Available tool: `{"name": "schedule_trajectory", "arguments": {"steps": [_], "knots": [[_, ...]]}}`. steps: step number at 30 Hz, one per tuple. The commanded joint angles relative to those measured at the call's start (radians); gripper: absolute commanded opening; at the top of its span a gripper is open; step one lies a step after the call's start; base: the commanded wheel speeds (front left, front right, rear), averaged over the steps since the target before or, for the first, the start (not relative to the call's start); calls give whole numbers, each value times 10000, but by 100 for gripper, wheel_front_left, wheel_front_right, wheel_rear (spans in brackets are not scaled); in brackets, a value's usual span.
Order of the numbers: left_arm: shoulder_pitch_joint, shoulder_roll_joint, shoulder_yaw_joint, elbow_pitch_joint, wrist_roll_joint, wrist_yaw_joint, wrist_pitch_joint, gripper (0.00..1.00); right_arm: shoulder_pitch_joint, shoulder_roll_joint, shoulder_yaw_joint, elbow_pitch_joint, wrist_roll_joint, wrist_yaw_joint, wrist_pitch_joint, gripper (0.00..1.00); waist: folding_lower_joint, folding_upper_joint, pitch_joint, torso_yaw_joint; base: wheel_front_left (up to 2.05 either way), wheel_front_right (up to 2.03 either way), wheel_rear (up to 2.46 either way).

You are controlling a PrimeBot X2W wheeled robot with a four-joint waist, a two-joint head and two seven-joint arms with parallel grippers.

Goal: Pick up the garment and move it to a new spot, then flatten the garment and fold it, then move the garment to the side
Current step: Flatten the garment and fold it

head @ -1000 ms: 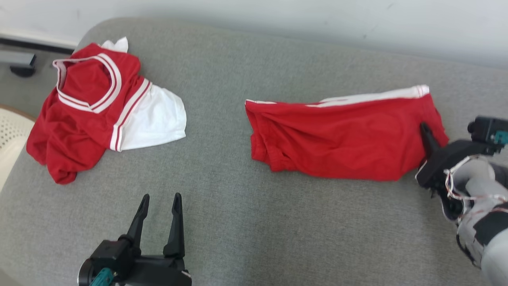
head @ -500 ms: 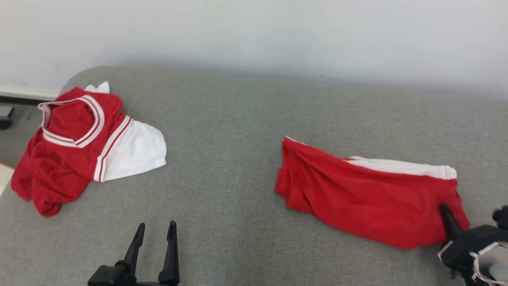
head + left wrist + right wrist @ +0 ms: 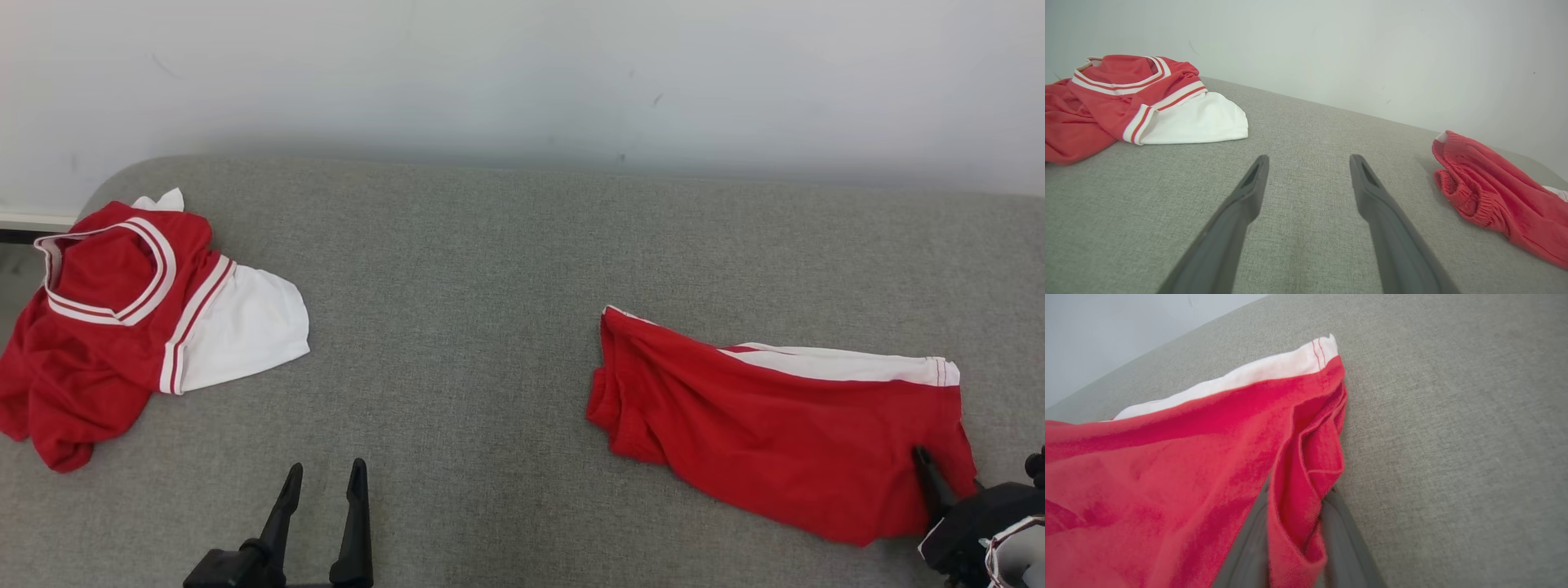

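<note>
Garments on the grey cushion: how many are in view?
2. A crumpled red-and-white jersey lies at the far left; red shorts with a white side stripe lie at the right, their corner between the right gripper's opening fingers. Nothing seems hidden underneath.

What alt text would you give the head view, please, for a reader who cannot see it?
The right gripper, at lower right, is opening around the near corner of red shorts with a white side stripe, lying on a grey cushion. The left gripper sits open and empty at the bottom, left of centre. A crumpled red and white jersey lies far left.
</note>
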Motion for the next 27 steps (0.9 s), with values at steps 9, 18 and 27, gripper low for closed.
{"name": "schedule_trajectory", "arguments": {"steps": [9,18,27], "knots": [[-166,6,114,25,-48,-21,-27,100,-1286,-264,213,1057,-1070,-23,749,100,1,0,146,139,0,0,0],[-348,5,17,84,-155,5,-27,100,-2100,-59,494,2342,-1498,-23,2263,100,1,0,392,452,0,0,0],[-291,4,142,97,-206,31,-27,100,-1576,348,440,1826,-817,13,3270,0,1,0,442,433,0,0,0]]}}
